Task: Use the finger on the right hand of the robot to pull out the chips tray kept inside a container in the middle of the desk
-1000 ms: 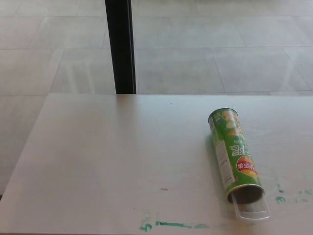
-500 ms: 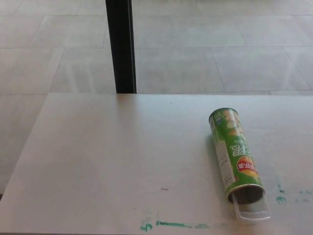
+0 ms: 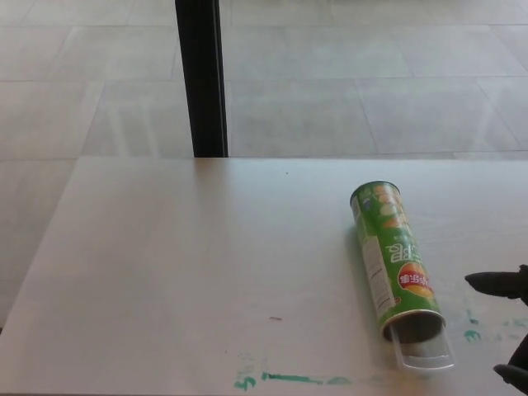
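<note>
A green chips can (image 3: pixel 393 257) lies on its side on the white desk (image 3: pixel 181 264), its open mouth facing the near edge. A clear plastic tray (image 3: pixel 425 351) sticks a short way out of that mouth. My right hand (image 3: pixel 507 326) shows at the right border of the head view, just right of the can's open end and apart from it. Two black fingertips (image 3: pixel 485 282) are spread, holding nothing. My left hand does not show.
A black vertical post (image 3: pixel 201 78) stands behind the desk's far edge. Green paint marks (image 3: pixel 289 379) run along the near edge, with more green marks (image 3: pixel 472 334) right of the can. Grey tiled floor lies beyond.
My right hand has come into view at the right border beside the can's open end. The can and tray have not moved. The camera shifted very slightly.
</note>
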Robot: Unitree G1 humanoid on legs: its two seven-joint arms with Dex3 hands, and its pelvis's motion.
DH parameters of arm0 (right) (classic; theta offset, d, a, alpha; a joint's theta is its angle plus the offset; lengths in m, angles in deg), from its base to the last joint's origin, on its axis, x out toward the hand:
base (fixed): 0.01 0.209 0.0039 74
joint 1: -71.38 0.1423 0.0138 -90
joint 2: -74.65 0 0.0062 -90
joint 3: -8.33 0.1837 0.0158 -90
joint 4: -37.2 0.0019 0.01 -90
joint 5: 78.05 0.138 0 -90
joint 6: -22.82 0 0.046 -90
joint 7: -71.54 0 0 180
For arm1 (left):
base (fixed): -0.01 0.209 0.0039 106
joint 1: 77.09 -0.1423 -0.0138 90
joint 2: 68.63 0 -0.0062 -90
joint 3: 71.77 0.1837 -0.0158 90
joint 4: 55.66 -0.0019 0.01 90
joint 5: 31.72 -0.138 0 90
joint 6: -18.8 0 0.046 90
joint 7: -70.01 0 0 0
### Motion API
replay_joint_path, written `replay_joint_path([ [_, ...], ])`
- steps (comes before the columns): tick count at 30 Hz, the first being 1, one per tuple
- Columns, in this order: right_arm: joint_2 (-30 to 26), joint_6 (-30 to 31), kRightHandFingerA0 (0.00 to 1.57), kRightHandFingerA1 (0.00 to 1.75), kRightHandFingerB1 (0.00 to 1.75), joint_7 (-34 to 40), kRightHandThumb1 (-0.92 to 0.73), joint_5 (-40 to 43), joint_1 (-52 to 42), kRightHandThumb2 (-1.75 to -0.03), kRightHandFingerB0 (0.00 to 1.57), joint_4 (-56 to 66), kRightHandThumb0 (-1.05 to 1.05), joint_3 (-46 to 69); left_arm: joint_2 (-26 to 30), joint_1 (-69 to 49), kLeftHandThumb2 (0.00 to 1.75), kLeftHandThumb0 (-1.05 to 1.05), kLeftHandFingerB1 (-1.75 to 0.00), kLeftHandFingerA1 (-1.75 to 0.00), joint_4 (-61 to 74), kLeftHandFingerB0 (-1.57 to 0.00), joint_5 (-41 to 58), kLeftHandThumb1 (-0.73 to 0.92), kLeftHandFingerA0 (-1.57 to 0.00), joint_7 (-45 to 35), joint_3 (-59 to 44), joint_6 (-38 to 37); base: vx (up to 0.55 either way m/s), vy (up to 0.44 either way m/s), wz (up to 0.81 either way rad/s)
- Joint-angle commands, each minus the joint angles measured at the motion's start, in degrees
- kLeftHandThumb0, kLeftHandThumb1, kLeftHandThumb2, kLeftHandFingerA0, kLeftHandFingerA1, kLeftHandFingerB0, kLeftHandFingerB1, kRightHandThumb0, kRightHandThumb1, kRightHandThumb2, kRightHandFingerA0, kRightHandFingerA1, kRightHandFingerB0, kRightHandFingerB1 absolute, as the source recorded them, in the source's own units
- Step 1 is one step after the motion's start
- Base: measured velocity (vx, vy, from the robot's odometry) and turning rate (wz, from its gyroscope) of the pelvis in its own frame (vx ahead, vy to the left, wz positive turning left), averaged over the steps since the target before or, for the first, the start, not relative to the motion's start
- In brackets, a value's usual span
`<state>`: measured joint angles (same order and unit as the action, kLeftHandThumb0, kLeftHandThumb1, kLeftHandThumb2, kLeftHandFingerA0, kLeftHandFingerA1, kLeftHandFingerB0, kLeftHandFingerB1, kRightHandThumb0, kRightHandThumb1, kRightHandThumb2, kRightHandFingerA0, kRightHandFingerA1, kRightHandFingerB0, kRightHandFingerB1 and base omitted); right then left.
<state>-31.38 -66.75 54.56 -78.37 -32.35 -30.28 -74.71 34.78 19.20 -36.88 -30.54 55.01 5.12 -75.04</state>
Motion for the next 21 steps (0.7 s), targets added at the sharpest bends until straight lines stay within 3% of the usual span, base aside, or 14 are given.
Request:
replay_joint_path([
  [1, -3.29, -0.17, 0.82, 1.12, 0.41, -1.93, -0.60, -6.27, 2.77, -0.57, 0.36, -2.42, -0.01, -2.32, 1.34, 0.15, 0.61, -0.48, -0.57, -0.68, 0.24, -0.60, 0.33, 0.70, -0.63, -0.62, -0.14, -0.56, 0.00, 0.000, 0.00],
  [9, -7.72, 1.38, 0.84, 1.10, 0.41, -3.56, -0.58, -11.40, 7.59, -0.57, 0.39, -3.70, -0.07, -5.68, 1.59, 0.22, 0.61, -0.48, -0.55, -0.66, 0.35, -0.56, -0.23, 0.72, -0.62, -0.49, 0.37, -0.60, 0.00, 0.000, 0.00],
  [12, -8.14, -0.37, 0.84, 1.17, 0.41, -3.48, -0.58, -13.18, 8.75, -0.56, 0.40, -5.46, -0.06, -7.28, 1.56, 0.21, 0.61, -0.48, -0.56, -0.68, 0.47, -0.60, 0.09, 0.72, -0.64, -0.42, 0.21, -0.36, 0.00, 0.000, 0.00],
  [14, -8.28, 0.01, 0.86, 1.08, 0.42, -4.00, -0.57, -14.31, 9.40, -0.57, 0.39, -5.51, -0.09, -8.78, 1.50, 0.37, 0.61, -0.47, -0.57, -0.67, 0.24, -0.59, 0.29, 0.71, -0.62, -0.46, -0.01, -0.23, 0.00, 0.000, 0.00],
  [21, -7.60, -0.03, 0.88, 1.05, 0.42, -4.74, -0.56, -15.73, 10.68, -0.57, 0.39, -6.61, -0.09, -11.14, 1.35, 0.03, 0.61, -0.47, -0.54, -0.65, 0.76, -0.59, -0.25, 0.71, -0.63, -0.37, 0.63, -0.54, 0.00, 0.000, 0.00],
])
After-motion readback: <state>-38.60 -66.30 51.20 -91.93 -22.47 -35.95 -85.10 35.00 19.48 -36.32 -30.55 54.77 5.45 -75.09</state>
